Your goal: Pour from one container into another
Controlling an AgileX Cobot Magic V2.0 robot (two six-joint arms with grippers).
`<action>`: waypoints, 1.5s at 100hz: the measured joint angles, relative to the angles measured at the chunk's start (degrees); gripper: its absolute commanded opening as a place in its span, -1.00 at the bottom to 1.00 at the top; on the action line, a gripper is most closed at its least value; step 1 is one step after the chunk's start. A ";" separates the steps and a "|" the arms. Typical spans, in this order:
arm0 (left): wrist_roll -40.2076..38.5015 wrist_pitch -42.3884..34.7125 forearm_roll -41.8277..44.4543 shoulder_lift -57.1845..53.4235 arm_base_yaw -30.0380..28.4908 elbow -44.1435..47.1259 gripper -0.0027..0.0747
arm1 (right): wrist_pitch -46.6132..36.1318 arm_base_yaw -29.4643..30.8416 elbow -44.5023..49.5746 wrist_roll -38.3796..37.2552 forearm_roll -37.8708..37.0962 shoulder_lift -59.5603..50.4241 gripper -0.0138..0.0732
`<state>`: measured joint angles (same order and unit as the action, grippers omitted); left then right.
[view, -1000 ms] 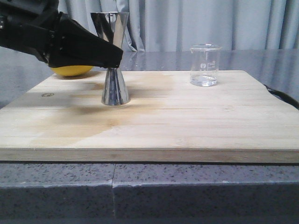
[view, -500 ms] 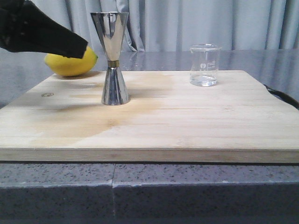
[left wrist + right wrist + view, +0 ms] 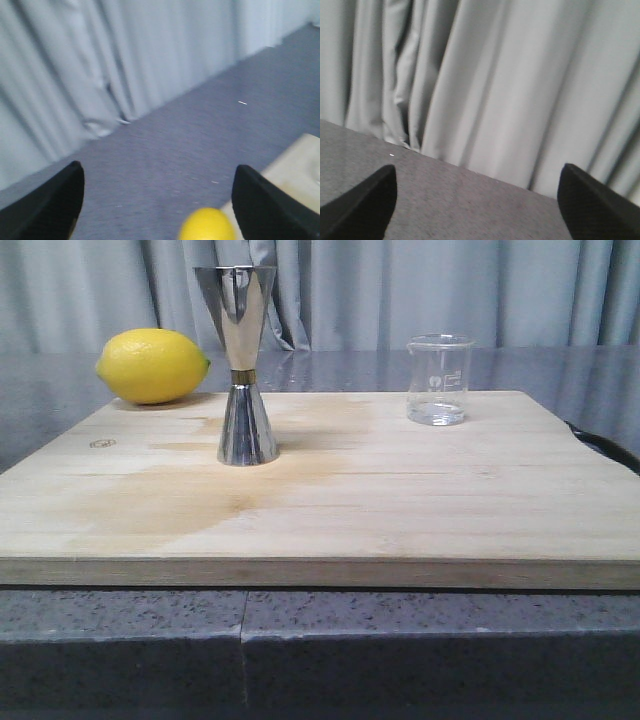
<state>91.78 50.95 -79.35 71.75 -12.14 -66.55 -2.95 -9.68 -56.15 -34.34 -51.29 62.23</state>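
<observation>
Gone from the front view is the left arm that hid the lemon [image 3: 153, 365] a moment ago; the left gripper [image 3: 157, 200] now hangs spread wide and empty, the fruit below it. The right gripper [image 3: 477, 200] is likewise parted, holding nothing, facing the curtain [image 3: 420, 290]. Both vessels stand upright and free to be taken — the jigger [image 3: 240, 365] left of centre on the wooden board [image 3: 400, 510], the beaker [image 3: 438, 379] near its far right corner, well apart. A yellowish stain marks the board's left half; grey speckled counter [image 3: 400, 640] beneath.
</observation>
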 measured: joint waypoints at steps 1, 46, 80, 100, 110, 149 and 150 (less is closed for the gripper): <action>-0.29 -1.75 0.00 -0.56 -0.02 0.02 0.50 | 0.61 0.00 -0.41 0.00 0.05 0.00 0.62; -6.40 -29.71 -1.89 -12.35 -0.51 2.44 0.43 | 22.24 0.10 -6.89 0.00 -0.35 -2.77 0.62; -6.80 -29.40 -2.53 -30.90 -0.51 17.24 0.43 | 20.82 0.10 0.80 0.00 -0.84 -16.92 0.62; -6.88 -29.40 -2.97 -43.95 -0.51 28.77 0.43 | 18.18 0.10 13.92 0.00 -1.13 -29.45 0.62; -6.88 -29.40 -3.33 -48.91 -0.51 34.88 0.43 | 18.18 0.10 19.51 0.00 -1.17 -35.24 0.62; -6.88 -29.40 -7.71 -57.71 -0.51 47.96 -0.46 | 19.86 0.10 29.21 0.00 -1.17 -48.64 -0.47; -6.88 -29.40 -7.73 -57.71 -0.51 47.96 -0.49 | 19.86 0.10 29.21 0.00 -1.17 -48.64 -0.52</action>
<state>84.90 21.55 -87.08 14.03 -12.65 -18.59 16.91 -9.58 -26.94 -34.34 -52.46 13.59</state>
